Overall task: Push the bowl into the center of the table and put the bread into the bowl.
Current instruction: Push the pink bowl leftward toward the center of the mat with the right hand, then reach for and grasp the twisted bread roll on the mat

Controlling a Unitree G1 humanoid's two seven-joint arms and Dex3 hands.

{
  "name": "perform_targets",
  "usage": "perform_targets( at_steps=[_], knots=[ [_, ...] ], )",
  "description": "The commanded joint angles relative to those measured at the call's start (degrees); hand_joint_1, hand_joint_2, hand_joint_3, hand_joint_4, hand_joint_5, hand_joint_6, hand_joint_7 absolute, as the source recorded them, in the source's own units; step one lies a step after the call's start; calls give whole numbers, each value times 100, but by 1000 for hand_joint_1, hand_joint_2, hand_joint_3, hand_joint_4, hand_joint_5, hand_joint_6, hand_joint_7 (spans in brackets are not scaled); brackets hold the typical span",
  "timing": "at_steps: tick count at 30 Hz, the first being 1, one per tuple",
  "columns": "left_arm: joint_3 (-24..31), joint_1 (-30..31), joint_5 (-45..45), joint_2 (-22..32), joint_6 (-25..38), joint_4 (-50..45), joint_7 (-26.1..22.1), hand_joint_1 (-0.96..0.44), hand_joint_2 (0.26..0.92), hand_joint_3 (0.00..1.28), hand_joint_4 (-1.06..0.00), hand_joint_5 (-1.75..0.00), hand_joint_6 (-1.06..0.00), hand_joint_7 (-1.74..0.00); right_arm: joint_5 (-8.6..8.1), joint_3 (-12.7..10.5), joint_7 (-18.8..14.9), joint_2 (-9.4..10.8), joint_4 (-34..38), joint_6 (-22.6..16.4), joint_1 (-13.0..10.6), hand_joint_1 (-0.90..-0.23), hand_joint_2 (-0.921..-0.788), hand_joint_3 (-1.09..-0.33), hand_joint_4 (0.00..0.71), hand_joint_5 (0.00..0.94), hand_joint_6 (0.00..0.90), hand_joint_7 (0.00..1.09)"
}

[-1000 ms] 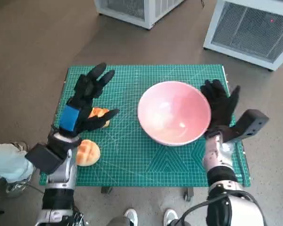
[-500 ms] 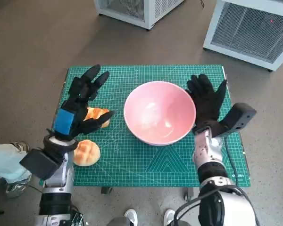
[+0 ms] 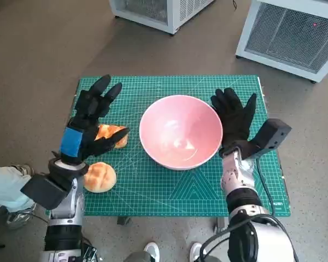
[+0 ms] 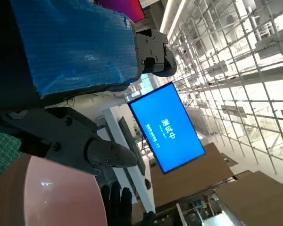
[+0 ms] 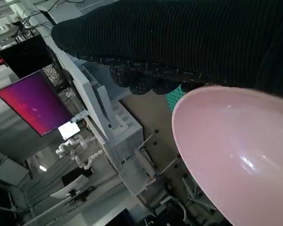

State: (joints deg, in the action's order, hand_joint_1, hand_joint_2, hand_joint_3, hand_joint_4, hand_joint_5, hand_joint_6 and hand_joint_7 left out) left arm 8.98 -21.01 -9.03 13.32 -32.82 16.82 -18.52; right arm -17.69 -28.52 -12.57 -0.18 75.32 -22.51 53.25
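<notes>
The pink bowl [image 3: 180,131] stands near the middle of the green cutting mat [image 3: 169,185]; it also fills part of the right wrist view [image 5: 226,150] and the left wrist view [image 4: 42,193]. My gloved right hand [image 3: 234,117] lies flat against the bowl's right rim with its fingers spread. One bread roll [image 3: 100,177] lies at the mat's front left. A second, browner bread [image 3: 111,134] sits behind it, partly hidden under my left hand [image 3: 90,117]. That hand hovers with fingers apart and holds nothing.
Two white slatted cabinets [image 3: 287,33] [image 3: 158,11] stand on the floor beyond the table. A person's shoes [image 3: 172,252] show at the table's front edge, and a pale trouser leg [image 3: 5,188] at the left.
My right hand has slid the bowl leftward toward the mat's middle. The left hand has drawn back slightly to the left above the browner bread.
</notes>
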Motion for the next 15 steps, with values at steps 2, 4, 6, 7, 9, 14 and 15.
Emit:
perform_targets(
  at_steps=[2,4,6,7,9,14,15],
  knots=[
    [-31,-3,21,-15,-27,-2,41,-252,921,158,-293,-137,-68,-437,150,114,12,-183,-48,-237,8,-542,-921,-859,296,5,286,214],
    [-48,-29,30,-25,-9,12,43,-254,921,159,-293,-136,-69,-436,260,228,28,-226,-96,-435,-4,-543,-921,-861,295,4,279,210],
    [-73,-47,36,-39,18,6,45,-256,921,160,-293,-135,-70,-435,381,352,29,-275,-154,-667,-25,-543,-921,-860,290,2,273,205],
    [-85,-47,38,-44,29,-7,49,-257,921,160,-294,-135,-70,-435,430,399,26,-294,-179,-764,-37,-543,-921,-854,287,1,269,203],
    [-120,-67,35,-60,70,-26,48,-257,921,161,-294,-134,-70,-433,570,538,13,-345,-261,-1035,-63,-551,-921,-836,285,1,265,200],
    [-187,-124,4,-62,185,-70,35,-258,921,163,-295,-131,-70,-430,855,860,-130,-460,-525,-1732,-190,-569,-921,-794,286,1,260,195],
    [-198,-131,-2,-60,206,-84,31,-258,921,163,-295,-131,-70,-430,895,914,-173,-477,-583,-1866,-222,-571,-921,-791,285,1,259,194]
  ],
)
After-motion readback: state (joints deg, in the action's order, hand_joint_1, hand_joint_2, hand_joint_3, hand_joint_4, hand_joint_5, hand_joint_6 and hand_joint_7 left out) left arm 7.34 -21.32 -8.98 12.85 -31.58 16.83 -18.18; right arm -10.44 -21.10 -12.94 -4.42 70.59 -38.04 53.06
